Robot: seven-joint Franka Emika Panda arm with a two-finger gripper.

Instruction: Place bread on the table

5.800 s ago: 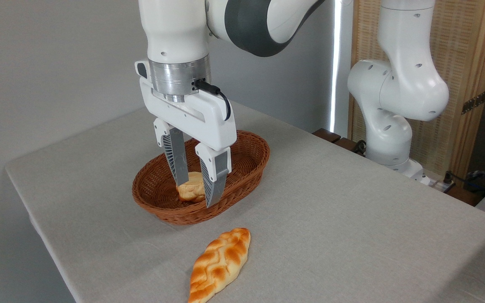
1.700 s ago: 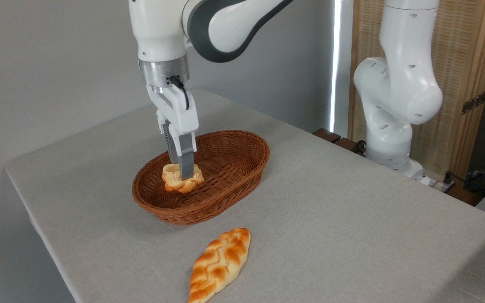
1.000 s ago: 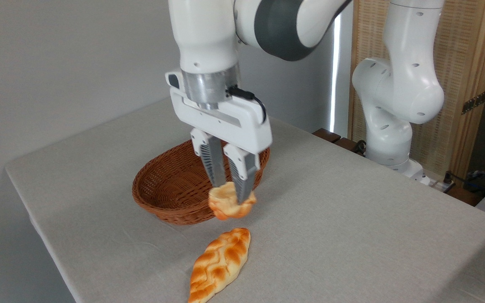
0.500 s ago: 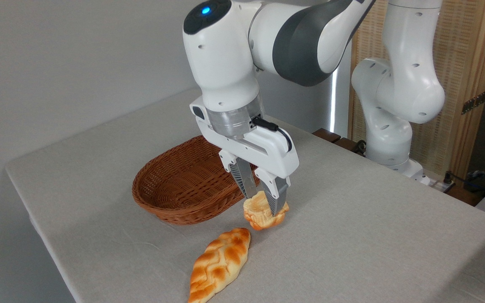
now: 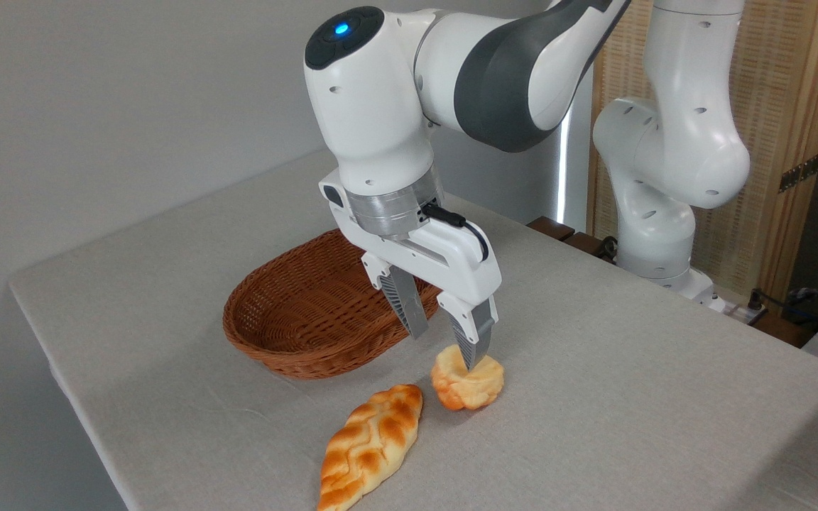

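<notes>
The small knobbly golden-tan bread lies on the light grey table, just right of the braided loaf's upper tip. My gripper hangs directly over the bun, open. Its right fingertip is at the bun's top; whether it touches I cannot tell. The left finger stands apart from the bun, in front of the basket's rim.
A brown oval wicker basket sits behind and left of the bun with nothing in it. A long braided orange-brown loaf lies near the table's front edge. The arm's white base rises at the back right.
The gripper lifted the bun out of the basket, carried it right and down to the tabletop, then opened. The bun now rests on the table by itself.
</notes>
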